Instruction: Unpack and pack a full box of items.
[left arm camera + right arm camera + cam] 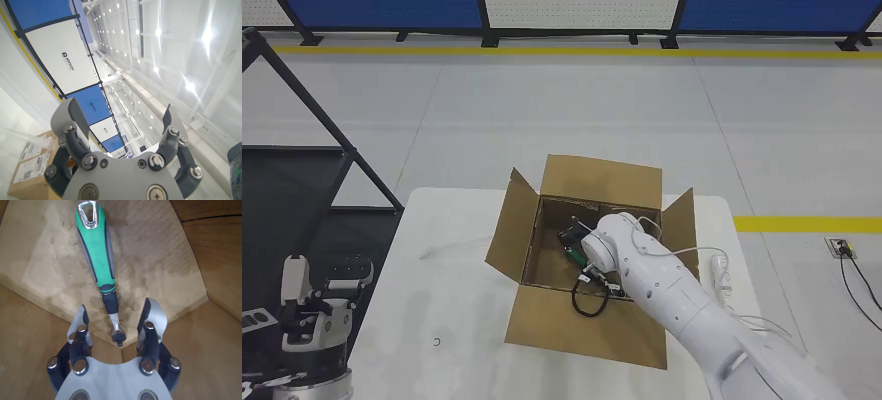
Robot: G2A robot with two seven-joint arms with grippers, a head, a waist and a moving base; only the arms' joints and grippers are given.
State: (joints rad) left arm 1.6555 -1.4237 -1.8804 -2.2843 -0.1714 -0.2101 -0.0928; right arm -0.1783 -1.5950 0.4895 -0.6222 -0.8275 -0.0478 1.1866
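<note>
Found the right gripper [116, 308] nearest, down inside the brown corrugated cardboard box [47, 262], fingers spread fairly wide and closed on nothing. Saw between and just beyond them the ratchet wrench with the green-and-grey moulded handle and chrome butt [98, 251], lying on the box floor. Traced its long axis straight away from the wrist: small chromed drive head nearest, tucked toward a floor corner, handle running off across the bare cardboard. Judged the fingers to straddle the thin black-sleeved neck crosswise, one on either side, apart from it. Could not tell how far above the tool. Reckoned the coming move a short drop and a squeeze across that neck or the lower handle. Counted the two walls meeting at the corner as the likeliest hindrance, with little room left beside the head.

Placed the box, from the top view, about the middle of the white table [442, 270], flaps folded outward, the right arm down into it from above. Noted a black cable loop [587, 300] hanging off that arm over the near edge.

Found the left gripper [122, 109] well apart from the box, turned up toward the ceiling, fingers wide and empty. Took the right arm as plainly the nearer. Noted a labelled brown carton [28, 166] low beside the left gripper, likely no part of this step.
</note>
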